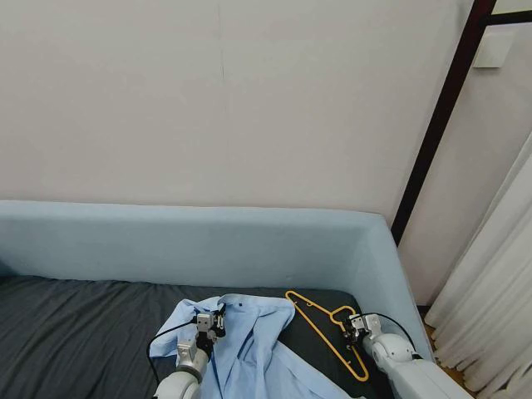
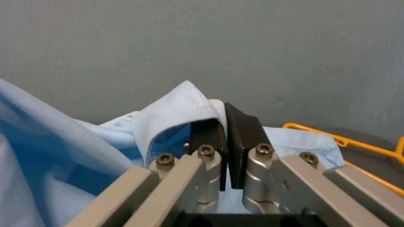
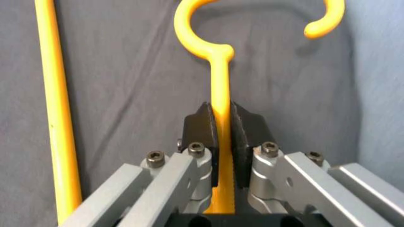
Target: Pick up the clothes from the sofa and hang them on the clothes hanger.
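Observation:
A light blue shirt (image 1: 249, 353) lies crumpled on the sofa's dark grey seat (image 1: 66, 328). My left gripper (image 1: 213, 322) is at the shirt's upper edge, and in the left wrist view it (image 2: 225, 146) is shut on the folded collar of the shirt (image 2: 177, 111). To the shirt's right lies an orange hanger (image 1: 320, 320). My right gripper (image 1: 354, 326) is at the hanger's hook end; in the right wrist view it (image 3: 223, 137) is shut on one of the hanger's shoulders just below the hook. The hanger (image 2: 344, 142) also runs past the shirt in the left wrist view.
The sofa's pale blue backrest (image 1: 166, 241) runs across behind the seat, and its arm (image 1: 386, 274) closes off the right side. A plain wall rises behind it. A dark pole (image 1: 440, 116) and white curtains (image 1: 499, 291) stand at the right.

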Motion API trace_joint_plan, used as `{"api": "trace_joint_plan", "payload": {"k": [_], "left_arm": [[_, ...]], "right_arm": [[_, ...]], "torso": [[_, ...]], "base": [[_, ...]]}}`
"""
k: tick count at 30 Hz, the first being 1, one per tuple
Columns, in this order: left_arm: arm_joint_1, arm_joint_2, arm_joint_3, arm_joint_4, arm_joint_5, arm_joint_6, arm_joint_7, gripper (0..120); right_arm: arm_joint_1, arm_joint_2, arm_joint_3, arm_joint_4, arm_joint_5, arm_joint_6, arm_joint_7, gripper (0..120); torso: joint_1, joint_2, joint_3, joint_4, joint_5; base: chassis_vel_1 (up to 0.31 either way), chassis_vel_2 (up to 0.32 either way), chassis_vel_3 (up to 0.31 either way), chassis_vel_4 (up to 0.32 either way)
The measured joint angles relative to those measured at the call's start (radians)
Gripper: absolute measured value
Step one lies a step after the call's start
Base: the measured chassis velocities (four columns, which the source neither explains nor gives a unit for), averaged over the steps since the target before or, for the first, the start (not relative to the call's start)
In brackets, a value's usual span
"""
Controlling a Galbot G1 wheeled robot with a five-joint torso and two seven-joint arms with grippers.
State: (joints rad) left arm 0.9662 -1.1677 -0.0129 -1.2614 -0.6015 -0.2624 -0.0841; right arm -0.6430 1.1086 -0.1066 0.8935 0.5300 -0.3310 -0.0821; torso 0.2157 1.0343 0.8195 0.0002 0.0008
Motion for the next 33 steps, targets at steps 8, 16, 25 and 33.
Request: {"api": "trace_joint_plan", "payload": {"k": [8,16,25,33], "left_arm": [[0.003,0.006,-0.008,-0.005,-0.002,0.000,0.000,0],[0.017,0.030,-0.016,-0.026,-0.009,0.004,-0.007,0],[0.019,0.068,-0.029,-0.062,-0.034,0.009,-0.010,0],[0.016,0.145,-0.030,-0.171,-0.089,0.041,-0.021,0]], "right_arm": [[-0.026,-0.030,0.001,0.088,-0.168,0.134,0.063,5],[-0.080,-0.051,0.050,0.183,-0.264,0.265,0.130,5],[-0.177,-0.096,0.113,0.336,-0.382,0.352,0.155,5],[-0.285,-0.119,0.160,0.404,-0.551,0.432,0.154,5]], "torso": [[0.000,0.000,0.000,0.0000,-0.0005],[0.000,0.000,0.000,-0.0002,-0.0008],[0.000,0.000,0.000,-0.0002,-0.0008],[0.000,0.000,0.000,-0.0002,-0.0006]], "base": [[0.000,0.000,0.000,0.000],[0.000,0.000,0.000,0.000],[0.000,0.000,0.000,0.000],[0.000,0.000,0.000,0.000]]}}
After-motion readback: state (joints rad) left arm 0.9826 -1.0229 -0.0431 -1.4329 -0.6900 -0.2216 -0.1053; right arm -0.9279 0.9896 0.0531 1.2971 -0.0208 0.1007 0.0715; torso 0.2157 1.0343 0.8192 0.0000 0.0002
